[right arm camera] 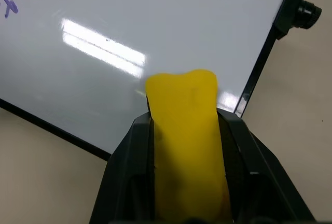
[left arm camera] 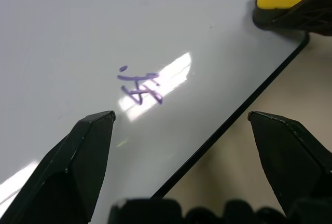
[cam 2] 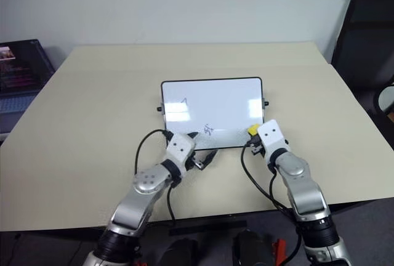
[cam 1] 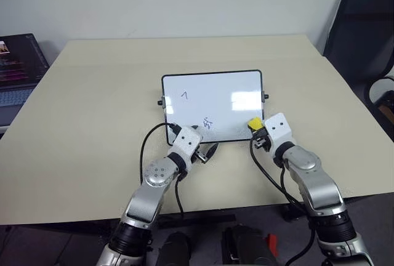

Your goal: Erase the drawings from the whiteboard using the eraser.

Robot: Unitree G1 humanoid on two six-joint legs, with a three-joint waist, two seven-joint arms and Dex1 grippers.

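The whiteboard (cam 1: 225, 90) lies flat on the middle of the table, black frame and side knobs showing. Two drawings show on it: a thin tick-like stroke (cam 1: 184, 94) at its left and a purple knotty scribble (left arm camera: 140, 86) near its front edge. My right gripper (cam 1: 259, 132) is shut on the yellow eraser (right arm camera: 187, 125), whose tip sits over the board's front right corner. My left gripper (left arm camera: 181, 117) hangs open at the board's front edge, just in front of the scribble, with nothing between its fingers (left arm camera: 88, 151).
The beige table (cam 1: 92, 124) stretches wide around the board. An open laptop (cam 1: 15, 69) sits off the table's left side. A black chair (cam 1: 363, 26) stands at the right rear.
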